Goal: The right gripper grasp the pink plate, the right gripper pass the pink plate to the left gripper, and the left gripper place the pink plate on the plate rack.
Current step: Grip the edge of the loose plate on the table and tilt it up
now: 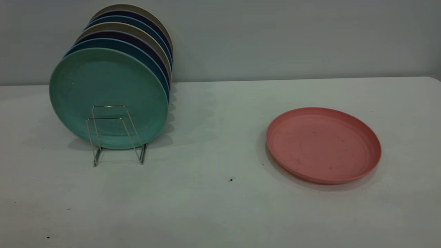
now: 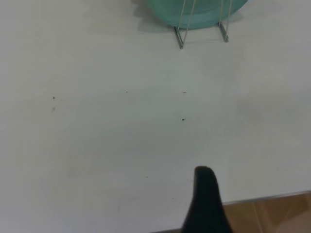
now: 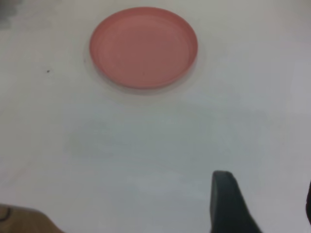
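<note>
The pink plate lies flat on the white table at the right; the right wrist view shows the pink plate well ahead of my right gripper. That gripper is open and empty, with one finger in full view and the other a sliver at the picture's edge. The plate rack stands at the left, its front wire loops free. In the left wrist view the plate rack is far ahead of my left gripper, which shows a single finger with nothing beside it. Neither gripper appears in the exterior view.
A teal-green plate stands upright in the rack, with several more plates behind it. The table runs back to a grey wall. Its near edge and a wooden floor show beside the left finger.
</note>
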